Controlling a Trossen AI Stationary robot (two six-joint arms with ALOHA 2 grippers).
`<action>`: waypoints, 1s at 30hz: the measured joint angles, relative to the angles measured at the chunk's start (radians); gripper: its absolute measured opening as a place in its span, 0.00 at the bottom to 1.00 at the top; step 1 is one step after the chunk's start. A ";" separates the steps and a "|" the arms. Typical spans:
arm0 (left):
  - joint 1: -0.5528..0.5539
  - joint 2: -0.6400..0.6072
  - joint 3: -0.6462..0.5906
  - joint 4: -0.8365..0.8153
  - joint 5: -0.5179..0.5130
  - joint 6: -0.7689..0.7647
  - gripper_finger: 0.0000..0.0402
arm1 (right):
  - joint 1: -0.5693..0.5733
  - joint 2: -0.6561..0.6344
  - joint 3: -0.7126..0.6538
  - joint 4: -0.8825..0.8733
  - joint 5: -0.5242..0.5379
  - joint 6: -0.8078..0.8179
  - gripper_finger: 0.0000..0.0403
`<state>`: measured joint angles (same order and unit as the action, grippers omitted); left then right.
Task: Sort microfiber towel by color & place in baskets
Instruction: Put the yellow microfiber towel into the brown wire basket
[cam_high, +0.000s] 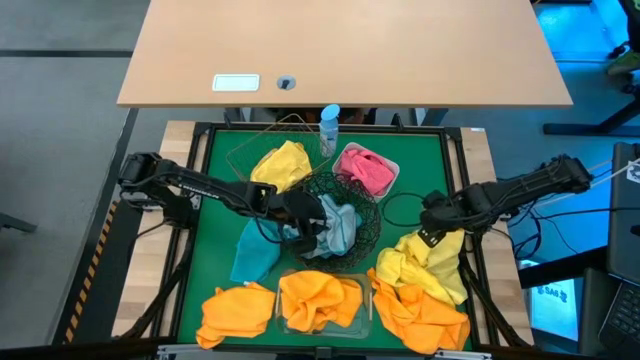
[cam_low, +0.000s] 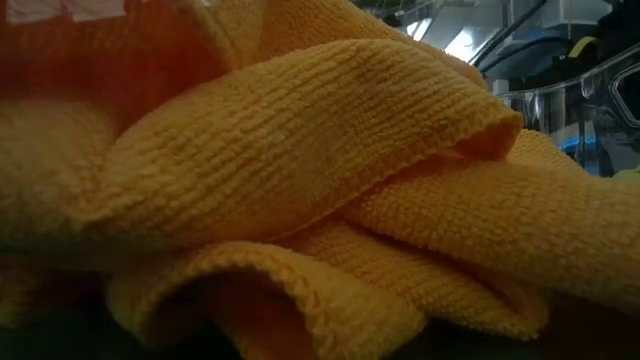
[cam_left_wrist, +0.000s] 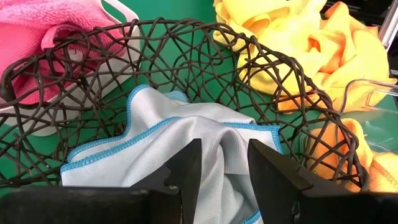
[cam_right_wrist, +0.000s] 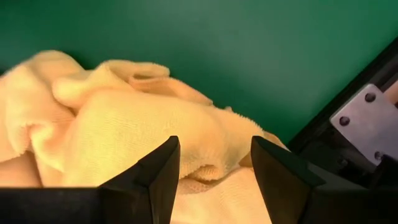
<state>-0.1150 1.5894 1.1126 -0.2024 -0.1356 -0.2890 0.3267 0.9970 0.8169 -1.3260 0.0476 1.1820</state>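
My left gripper (cam_high: 300, 212) (cam_left_wrist: 224, 171) is open at the near-left rim of the round black wire bowl (cam_high: 362, 222) (cam_left_wrist: 186, 50). Its fingers stand either side of a raised fold of the grey towel with blue edging (cam_high: 341, 230) (cam_left_wrist: 205, 130), which lies in the bowl. My right gripper (cam_high: 437, 232) (cam_right_wrist: 214, 174) is open just over a yellow towel (cam_high: 430, 262) (cam_right_wrist: 124, 118) heaped on the green mat at the right. A teal towel (cam_high: 255, 250) lies on the mat left of the bowl. My left gripper has the grey towel's fold (cam_left_wrist: 227, 140) between its open fingers, coming level over the bowl's rim; I cannot tell whether they touch it. My right gripper's open fingers straddle a hump of the yellow towel (cam_right_wrist: 205, 146); whether they touch it cannot be told.
A yellow towel (cam_high: 282, 165) sits in the copper wire basket, a pink one (cam_high: 365, 170) in the white tray. Orange towels fill the clear tub (cam_high: 320, 300) and lie either side (cam_high: 235, 315) (cam_high: 420, 315). A blue-capped bottle (cam_high: 329, 130) stands at the far edge. Orange towel (cam_low: 300, 180) blocks the low view.
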 joint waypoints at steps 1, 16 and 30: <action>0.000 0.000 0.000 0.000 0.000 0.000 0.31 | 0.000 0.015 0.000 0.001 -0.008 0.000 0.48; 0.001 0.000 0.000 0.001 0.000 0.002 0.31 | 0.000 0.125 0.000 0.013 -0.047 -0.007 0.31; 0.001 -0.143 -0.001 -0.078 0.000 0.022 0.31 | 0.000 0.124 0.010 0.131 -0.059 -0.068 0.04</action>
<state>-0.1143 1.4467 1.1118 -0.2807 -0.1361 -0.2670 0.3267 1.1213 0.8265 -1.1946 -0.0113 1.1136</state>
